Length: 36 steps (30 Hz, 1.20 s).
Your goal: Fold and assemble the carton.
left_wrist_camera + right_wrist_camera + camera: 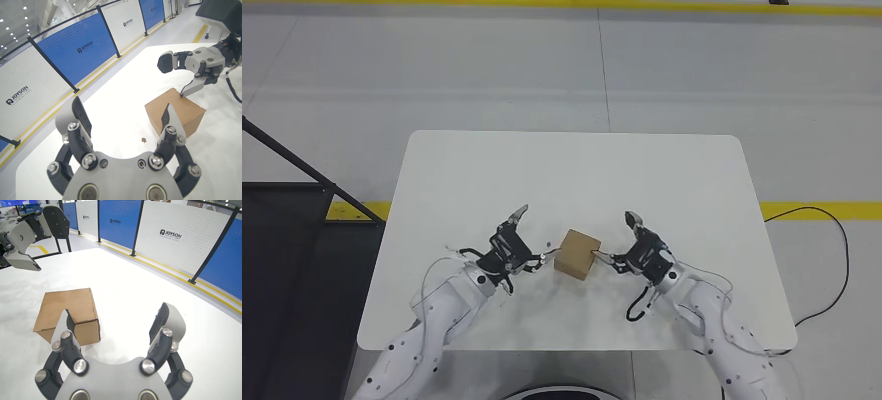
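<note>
Brown cardboard carton (577, 254), small, cube-shaped, flaps closed. It stands on the near middle of the white rounded-corner table (572, 170), between the two grippers.

Handling, by judgement: light and hollow. The walls are stiff at edges and corners but yield mid-panel. The matt surface gives ribbed pads fair grip. It is likely to slide on the smooth tabletop if pushed from one side only.

Best hold: two opposite side walls, low, near the folded edges.

Right gripper (614, 237): jaws spread wide, one fingertip above the carton's top edge, not touching.

Left gripper (533, 236): jaws spread wide, empty, just beside the opposite face.

Small brown scrap (143, 140): loose on the table near the carton.
</note>
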Motion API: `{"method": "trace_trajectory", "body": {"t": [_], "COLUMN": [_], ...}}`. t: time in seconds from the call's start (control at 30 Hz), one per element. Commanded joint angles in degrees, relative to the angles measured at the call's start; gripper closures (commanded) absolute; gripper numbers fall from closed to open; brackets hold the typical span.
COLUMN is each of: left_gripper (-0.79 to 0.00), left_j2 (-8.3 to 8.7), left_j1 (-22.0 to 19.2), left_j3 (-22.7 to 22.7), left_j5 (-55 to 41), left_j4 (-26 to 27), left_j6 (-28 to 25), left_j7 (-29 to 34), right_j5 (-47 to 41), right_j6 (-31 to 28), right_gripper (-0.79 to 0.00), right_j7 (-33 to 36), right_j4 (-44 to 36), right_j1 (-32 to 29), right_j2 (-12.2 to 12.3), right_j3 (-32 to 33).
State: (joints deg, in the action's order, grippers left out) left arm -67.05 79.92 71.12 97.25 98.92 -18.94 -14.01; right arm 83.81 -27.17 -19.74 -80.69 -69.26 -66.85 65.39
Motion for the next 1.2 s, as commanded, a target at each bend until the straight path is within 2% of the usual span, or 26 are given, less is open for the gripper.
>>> {"method": "trace_trajectory", "body": {"t": [0.0, 0.13, 0.27, 0.57, 0.93, 1.17], "left_gripper": [-0.785, -0.785, -0.785, -0.785, -0.785, -0.785], "left_j2": [0.09, 0.34, 0.97, 1.04, 1.0, 1.08], "left_j1": [0.5, 1.4, 2.1, 2.2, 3.7, 4.0], "left_j3": [0.3, 1.3, 1.5, 1.4, 3.6, 4.0], "left_j5": [-0.1, -0.2, 4.7, 5.1, 0.0, -0.1], "left_j4": [0.3, 0.8, 2.0, 2.1, 2.8, 2.5], "left_j6": [-0.2, -1.1, -4.9, -5.6, -2.0, -1.3], "left_j7": [-0.2, -1.1, -2.5, -2.8, -2.3, -1.9], "right_j5": [0.5, 1.6, 2.5, 2.5, 3.0, 3.1], "right_j6": [-0.4, -6.3, -11.9, -11.9, -9.5, -8.2], "right_gripper": [-0.785, -0.785, -0.785, -0.785, -0.785, -0.785], "right_j7": [-0.8, -3.5, -4.7, -4.7, -1.8, -0.6], "right_j4": [-0.8, -0.8, 1.0, 1.0, 1.6, 3.1], "right_j1": [-0.6, -1.3, -1.2, -1.2, -2.2, -0.2], "right_j2": [0.2, 0.8, 1.3, 1.3, 1.4, 0.6], "right_j3": [0.5, 1.4, 1.8, 1.8, 1.2, -1.9]}}
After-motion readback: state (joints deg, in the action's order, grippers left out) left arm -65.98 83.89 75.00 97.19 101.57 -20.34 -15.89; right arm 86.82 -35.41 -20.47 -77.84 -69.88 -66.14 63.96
